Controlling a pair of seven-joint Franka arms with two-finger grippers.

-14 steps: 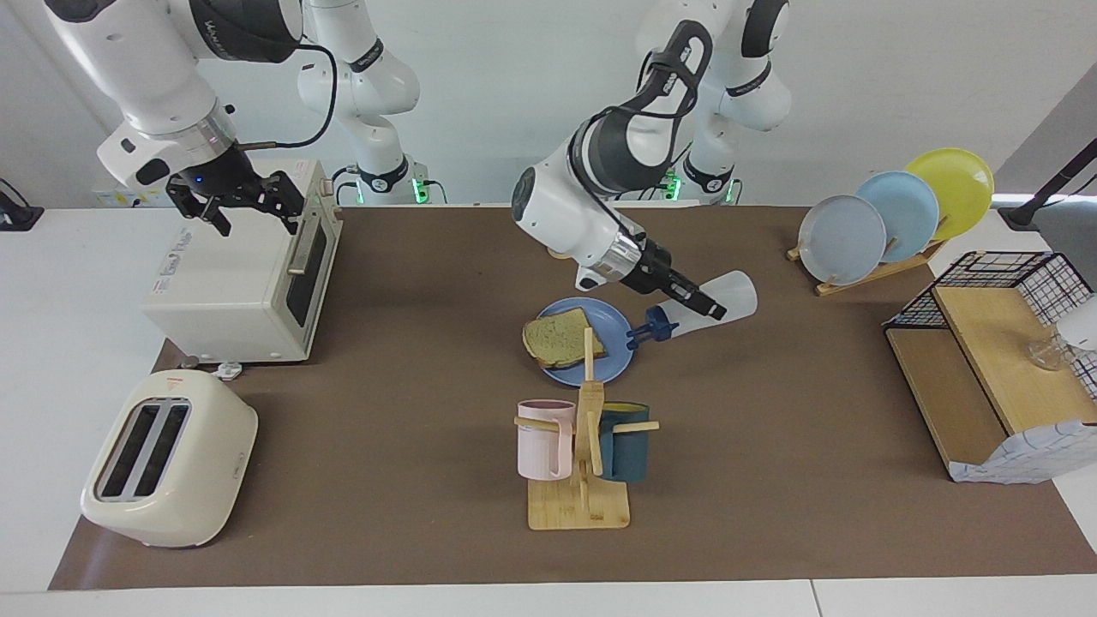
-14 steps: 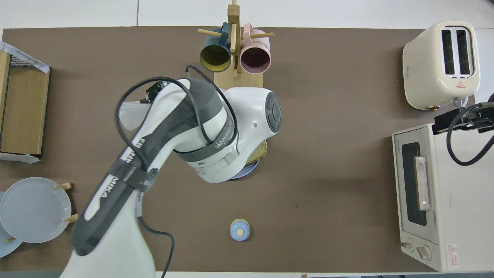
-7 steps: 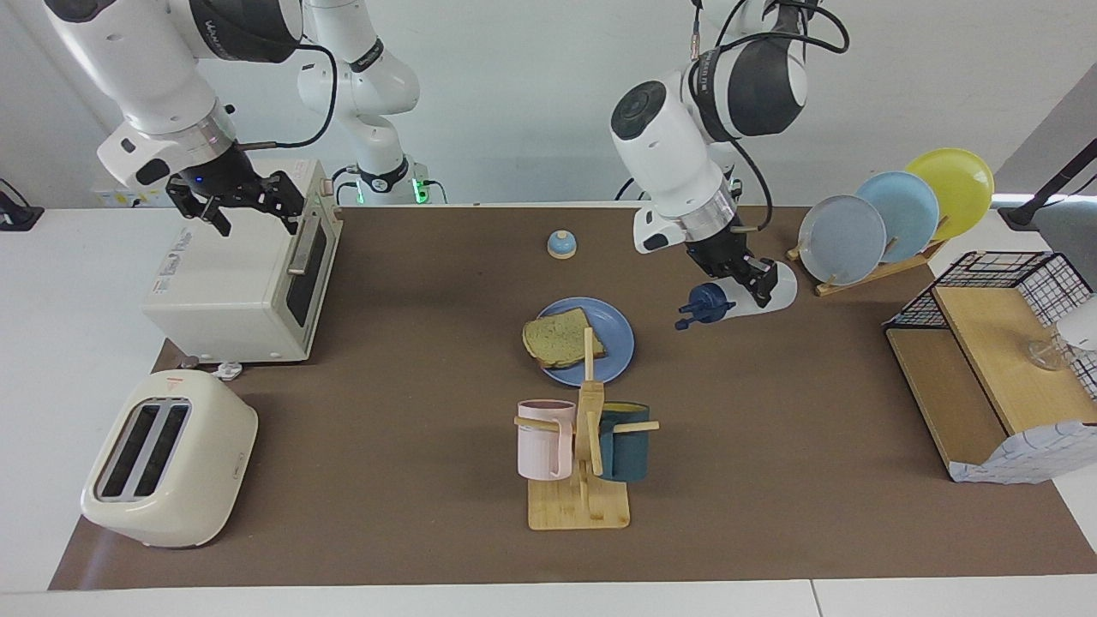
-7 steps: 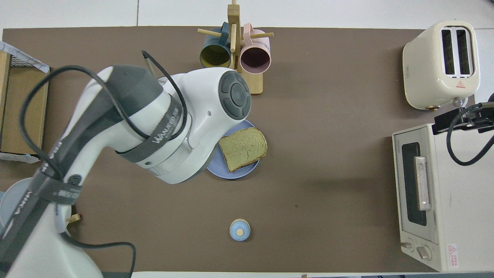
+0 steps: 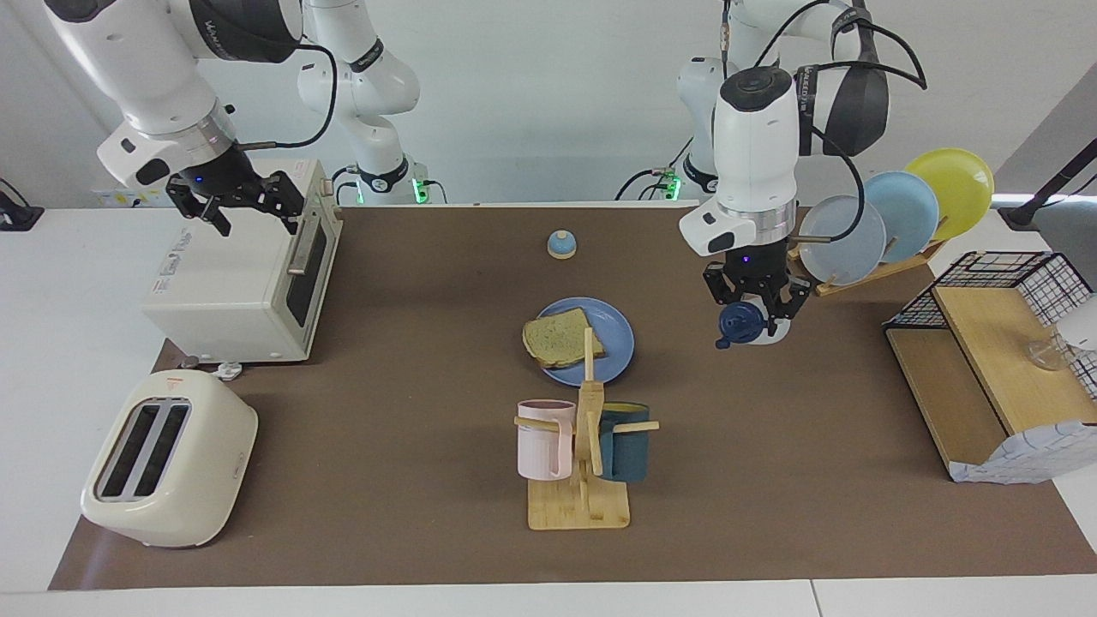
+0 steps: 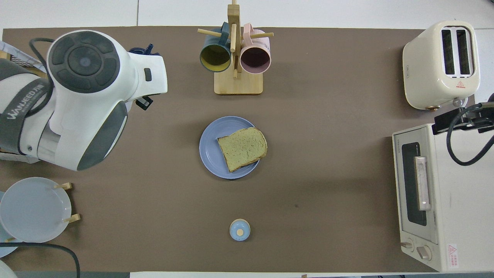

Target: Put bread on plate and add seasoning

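The bread [image 5: 561,338] lies on the blue plate [image 5: 615,341] mid-table; both also show in the overhead view, the bread [image 6: 242,148] on the plate [image 6: 211,148]. My left gripper [image 5: 756,310] is shut on the seasoning bottle [image 5: 740,324] and holds it in the air over the brown mat, off to the side of the plate toward the left arm's end. The bottle's navy cap points away from the robots. In the overhead view only the cap [image 6: 146,49] shows past the left arm. My right gripper [image 5: 253,214] is open and empty over the toaster oven [image 5: 248,274].
A mug rack [image 5: 578,467] with a pink and a teal mug stands farther from the robots than the plate. A blue-domed bell [image 5: 561,244] is nearer to them. A toaster [image 5: 171,458], a plate rack [image 5: 891,214] and a wooden shelf with wire basket [image 5: 986,360] stand at the ends.
My left arm swung the seasoning bottle from over the plate's edge out toward the left arm's end and straightened up. The right arm has not moved.
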